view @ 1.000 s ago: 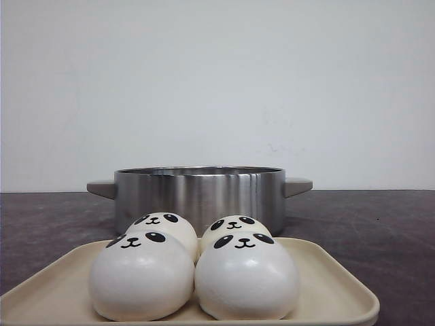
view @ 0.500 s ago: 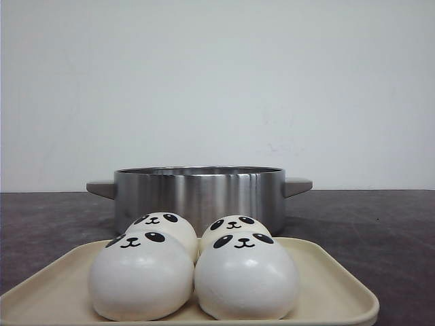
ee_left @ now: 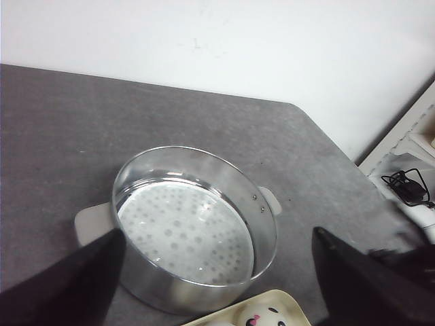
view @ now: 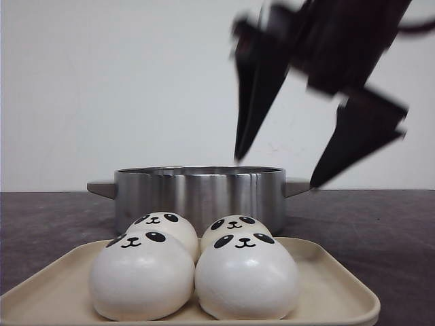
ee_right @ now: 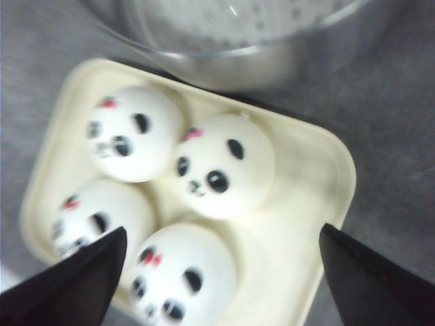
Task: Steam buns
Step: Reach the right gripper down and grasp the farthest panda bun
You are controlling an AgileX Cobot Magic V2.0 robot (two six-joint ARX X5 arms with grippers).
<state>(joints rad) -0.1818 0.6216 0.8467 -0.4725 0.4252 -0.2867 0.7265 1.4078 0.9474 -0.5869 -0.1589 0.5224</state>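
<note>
Several white panda-face buns sit close together on a cream tray (view: pixel 329 288); the front two (view: pixel 141 275) (view: pixel 247 275) hide most of the back two. A steel steamer pot (view: pixel 197 193) with a perforated floor stands behind the tray. My right gripper (view: pixel 276 170) is open, blurred, hanging above the tray's right half. In the right wrist view it (ee_right: pixel 223 231) is spread wide over the buns (ee_right: pixel 224 163) and tray (ee_right: pixel 319 176). My left gripper (ee_left: pixel 217 234) is open and empty, high above the pot (ee_left: pixel 265 227); one bun (ee_left: pixel 262 317) shows at the frame edge.
The dark grey table (ee_left: pixel 61 129) ends at a white wall behind the pot. A white shelf with a black cable (ee_left: pixel 408 187) stands off the table's right side. The pot's handles (view: pixel 298 185) stick out sideways.
My right gripper has swung into the front view from the upper right, open. Before it was out of sight. Buns, tray and pot have not moved.
</note>
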